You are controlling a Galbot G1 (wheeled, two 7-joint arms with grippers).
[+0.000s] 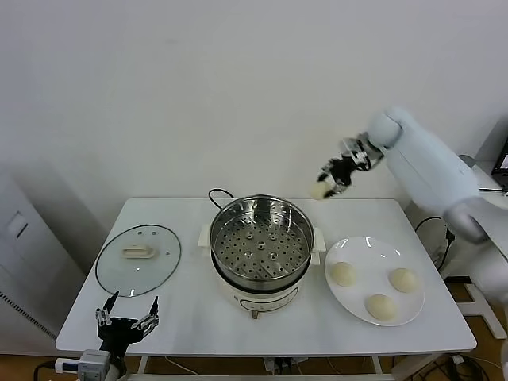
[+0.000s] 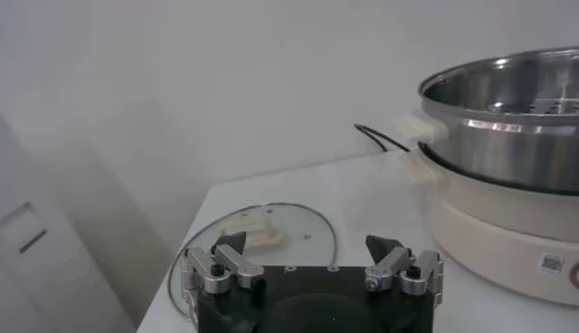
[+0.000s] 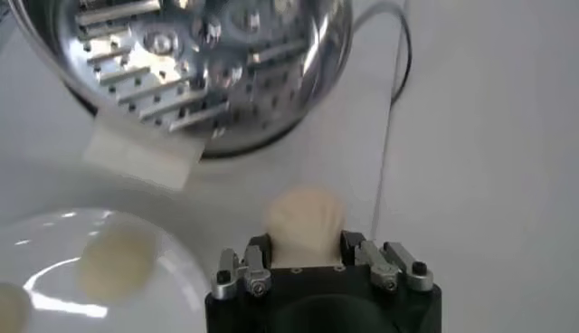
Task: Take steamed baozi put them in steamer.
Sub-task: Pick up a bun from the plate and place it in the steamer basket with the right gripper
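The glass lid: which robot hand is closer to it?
The left. The left gripper hangs open at the table's front edge, just in front of the glass lid. The right gripper is far across, above the table's back edge beyond the steamer, holding a baozi.

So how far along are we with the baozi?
Nothing is in the steamer yet; its perforated basket is bare. The right gripper holds one baozi in the air, beyond the pot's right side. Three more baozi wait on the plate. The left gripper sits idle, fingers open, near the lid.

Glossy white right arm (image 1: 432, 163); black hands with silver knuckles, screws.
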